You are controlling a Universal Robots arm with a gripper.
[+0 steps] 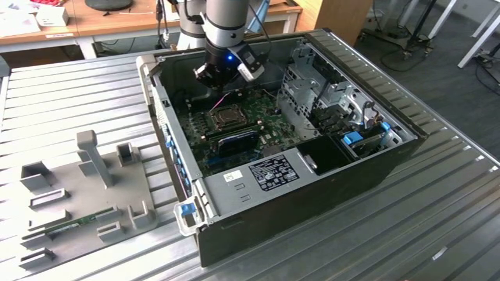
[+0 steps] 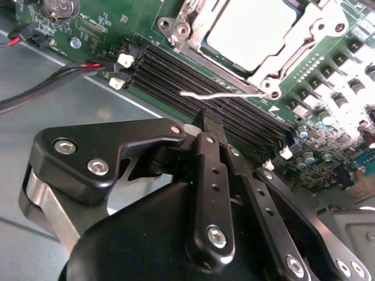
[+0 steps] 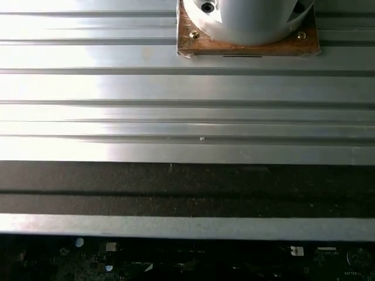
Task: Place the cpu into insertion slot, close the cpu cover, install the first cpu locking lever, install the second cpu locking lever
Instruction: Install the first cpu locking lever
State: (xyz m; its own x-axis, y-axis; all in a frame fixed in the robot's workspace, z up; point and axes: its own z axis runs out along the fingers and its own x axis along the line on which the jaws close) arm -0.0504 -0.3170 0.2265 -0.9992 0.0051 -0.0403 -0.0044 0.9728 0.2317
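Gripper (image 2: 212, 122), fingers pressed together, sits mid-frame just below the loose locking lever (image 2: 218, 93). At upper right, the cpu (image 2: 251, 29) lies under the shut cpu cover (image 2: 296, 50). The 1st lever step seems in hand, needing a precise push.

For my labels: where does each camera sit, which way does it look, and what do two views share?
Exterior view: off the arm, high, looking down into the open computer case on the ribbed table; the arm reaches in.
Second wrist view: on the arm, looking past the black jaws at the circuit board and chip.
First wrist view: on the arm, looking across the table to the arm's base.
Shared: exterior and second wrist views both show the chip.
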